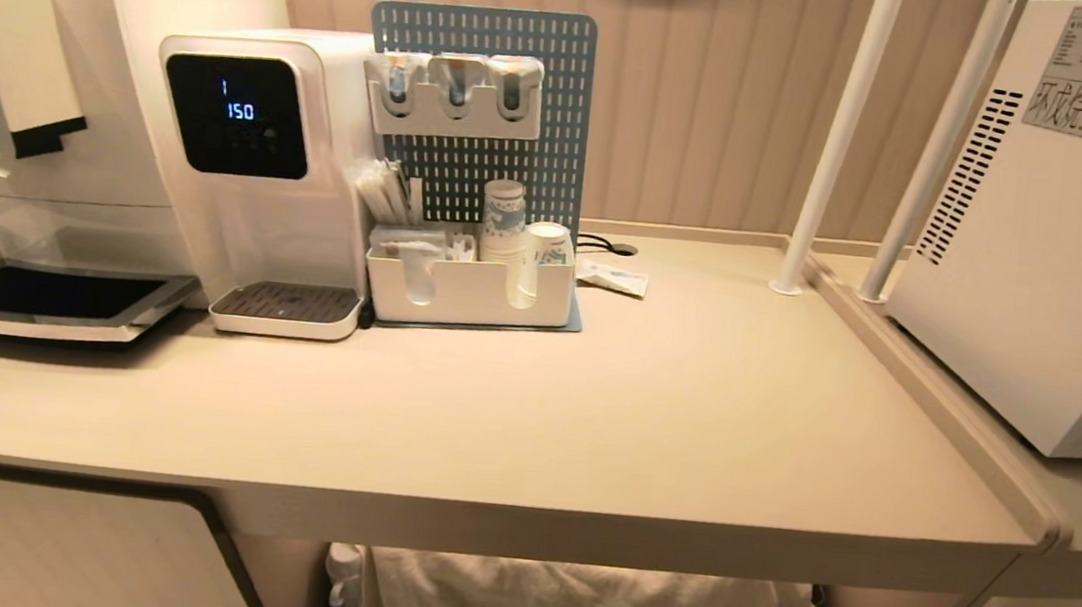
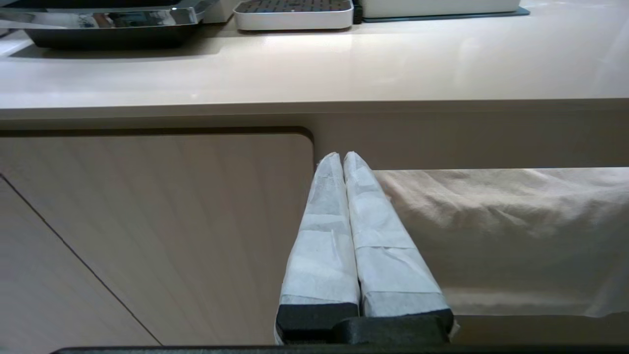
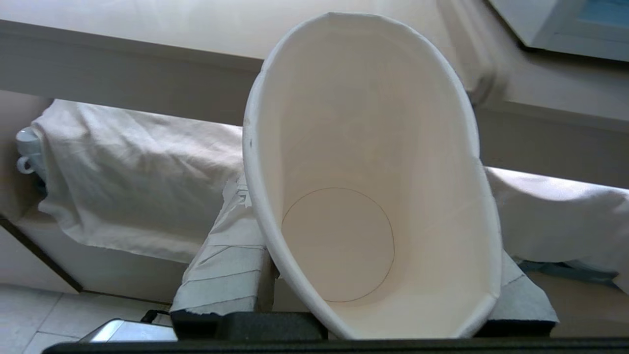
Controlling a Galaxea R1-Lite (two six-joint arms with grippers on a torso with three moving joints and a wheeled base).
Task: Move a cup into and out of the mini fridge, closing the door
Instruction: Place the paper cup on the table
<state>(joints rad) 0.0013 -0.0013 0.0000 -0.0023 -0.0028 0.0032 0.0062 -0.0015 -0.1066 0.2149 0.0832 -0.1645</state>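
Cup [image 3: 363, 162]: white, empty, squeezed oval

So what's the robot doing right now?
Right gripper shut on the cup, below the counter. Left gripper shut, empty. Mini fridge right.

A broad bare stretch of table [image 1: 691, 410] lies open between the organiser [image 1: 467, 291] at the rear left and the fridge [image 1: 1049, 256] on the right. Two white poles [image 1: 840, 134] and a raised ledge [image 1: 934, 395] stand before the fridge.
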